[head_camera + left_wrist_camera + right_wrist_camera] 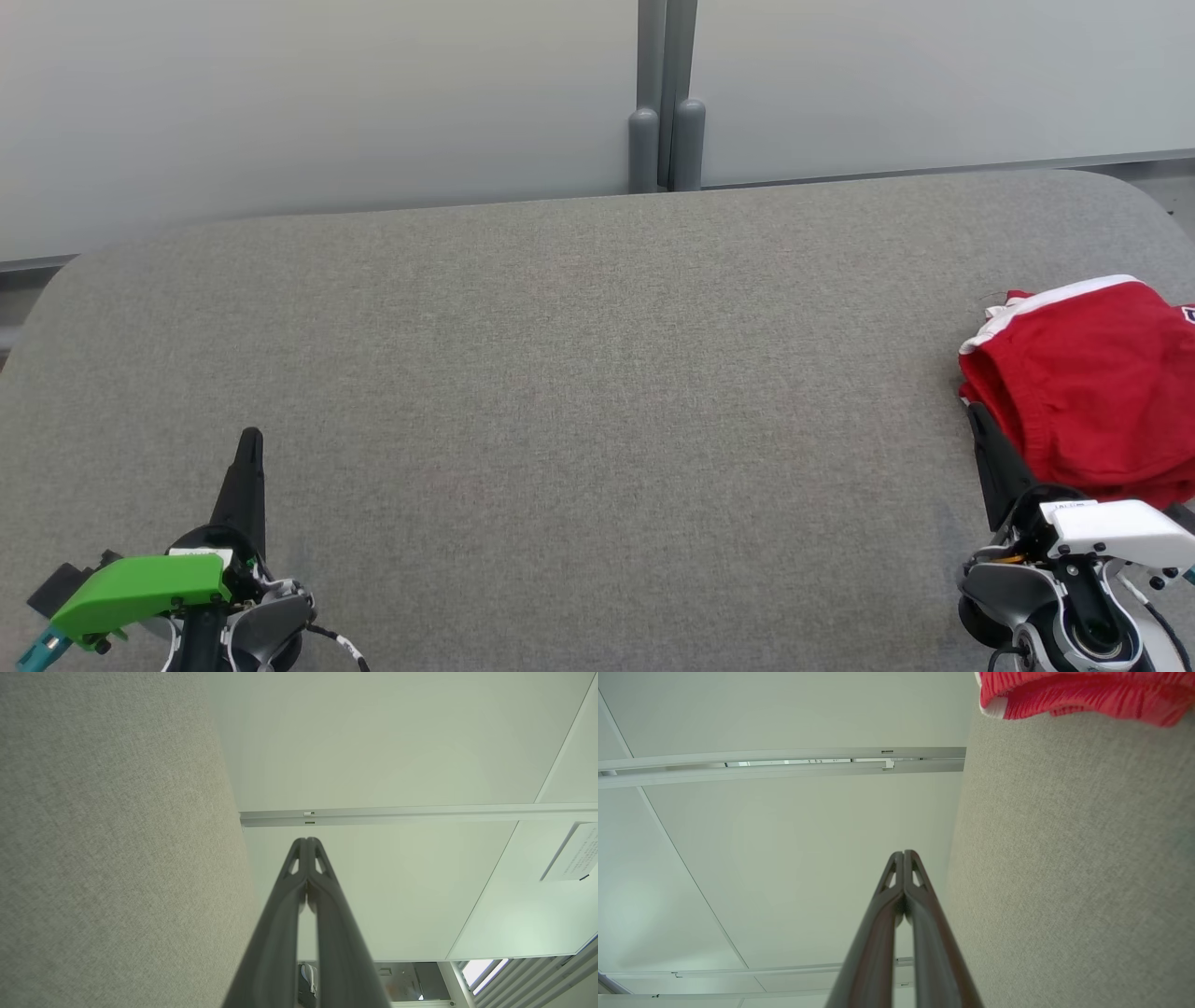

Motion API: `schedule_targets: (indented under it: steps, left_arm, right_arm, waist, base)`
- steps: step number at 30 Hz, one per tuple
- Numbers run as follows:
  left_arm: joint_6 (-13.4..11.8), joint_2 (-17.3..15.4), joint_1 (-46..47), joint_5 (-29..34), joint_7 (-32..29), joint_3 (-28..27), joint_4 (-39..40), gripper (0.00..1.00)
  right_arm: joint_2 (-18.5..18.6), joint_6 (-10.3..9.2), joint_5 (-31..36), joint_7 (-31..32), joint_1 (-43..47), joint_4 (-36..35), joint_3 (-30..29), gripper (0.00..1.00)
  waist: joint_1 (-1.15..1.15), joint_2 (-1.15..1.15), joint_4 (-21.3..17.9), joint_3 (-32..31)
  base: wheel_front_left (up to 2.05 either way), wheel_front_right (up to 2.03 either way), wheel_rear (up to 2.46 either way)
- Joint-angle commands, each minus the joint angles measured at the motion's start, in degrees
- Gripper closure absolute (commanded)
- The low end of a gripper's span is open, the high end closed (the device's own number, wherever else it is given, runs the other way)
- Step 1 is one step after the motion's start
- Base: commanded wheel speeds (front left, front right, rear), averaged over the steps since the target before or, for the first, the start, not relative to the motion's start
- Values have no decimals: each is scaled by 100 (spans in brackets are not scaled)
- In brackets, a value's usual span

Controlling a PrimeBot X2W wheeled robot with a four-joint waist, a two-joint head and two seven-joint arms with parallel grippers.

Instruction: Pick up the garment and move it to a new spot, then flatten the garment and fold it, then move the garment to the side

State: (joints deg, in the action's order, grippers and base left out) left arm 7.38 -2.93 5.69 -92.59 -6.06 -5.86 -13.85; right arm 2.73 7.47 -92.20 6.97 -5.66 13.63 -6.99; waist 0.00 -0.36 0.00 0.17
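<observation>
Seeing the garment (1083,392) lying as a rumpled red heap at the right edge of the grey fabric-covered tabletop (597,373), roughly midway between the far and near edges and running off the head view's right side. Showing a white band along the far side of the heap, curling down at its far-left end. Catching the same cloth in the right wrist view as a red fold with a white rim (1064,695), resting on the grey fabric apart from the fingertips.

Finding the right gripper (978,420) just beside the heap's near-left side, pointing toward the far edge, with a white housing (1120,527) at its wrist. Holding its jaws pressed together tip to tip in the right wrist view, gripping nothing. Being unable to tell from the head view whether finger and cloth are touching.

Finding the left gripper (250,437) well apart from the garment, near the near left corner, also pointing toward the far edge, with a green cover (140,583) at its wrist. Keeping its jaws closed along their length in the left wrist view, holding nothing.

Facing, beyond the far edge, pale wall panels (327,93) and two grey posts (665,140) at the seam between them.
</observation>
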Motion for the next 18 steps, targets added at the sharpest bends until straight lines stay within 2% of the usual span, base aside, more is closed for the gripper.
schedule_targets:
  steps: [1,18]
  left_arm:
    - [20,2,75,15,-34,-27,6,100]
    - [20,4,75,17,-36,-29,7,100]
  right_arm:
    - [29,3,-38,9,-45,12,-3,100]
    - [29,4,-38,8,-45,12,-2,100]
  waist:
    - [0,36,0,0]
    - [0,36,0,0]
  base:
    - [0,0,0]
    - [0,0,0]
